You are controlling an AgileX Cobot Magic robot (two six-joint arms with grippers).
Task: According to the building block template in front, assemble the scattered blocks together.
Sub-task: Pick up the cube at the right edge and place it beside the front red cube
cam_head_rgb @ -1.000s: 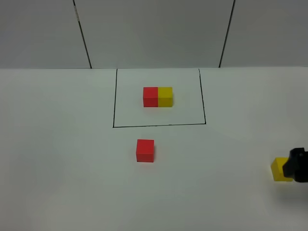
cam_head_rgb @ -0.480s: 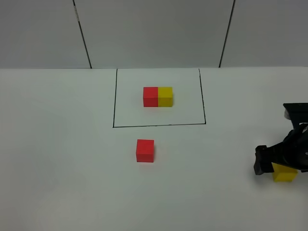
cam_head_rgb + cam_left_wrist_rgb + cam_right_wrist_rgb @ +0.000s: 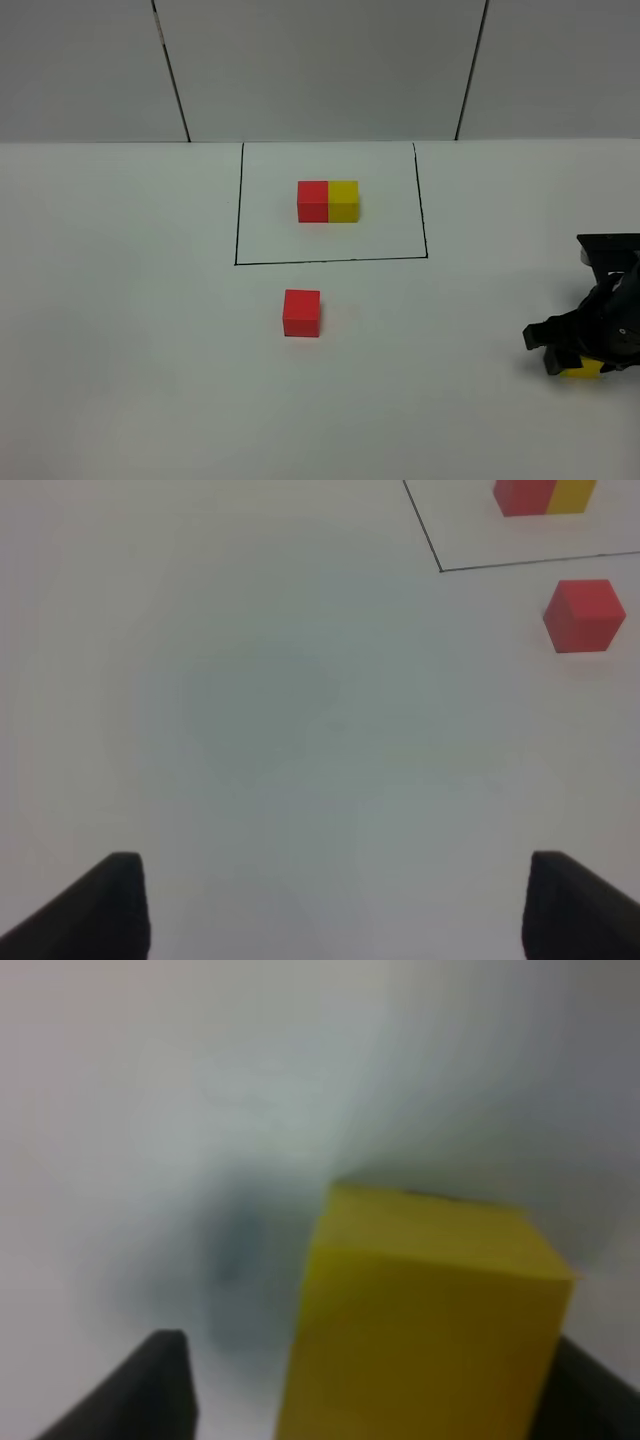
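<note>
The right end effector (image 3: 572,348) stood with jaws apart around the small matte yellow cube (image 3: 420,1300); centring before clamping would likely avoid twisting it.

Yellow cube (image 3: 584,369) mostly behind right pincer (image 3: 577,354)

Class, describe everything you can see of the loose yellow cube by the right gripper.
The yellow cube is small, plain and matte, with sharp edges. It rests flat on the white table, far right of the red cube, outside the black outline. The right gripper straddles it, hiding most of it from above: one finger stands clear, the other is at its side, contact unclear.
</note>
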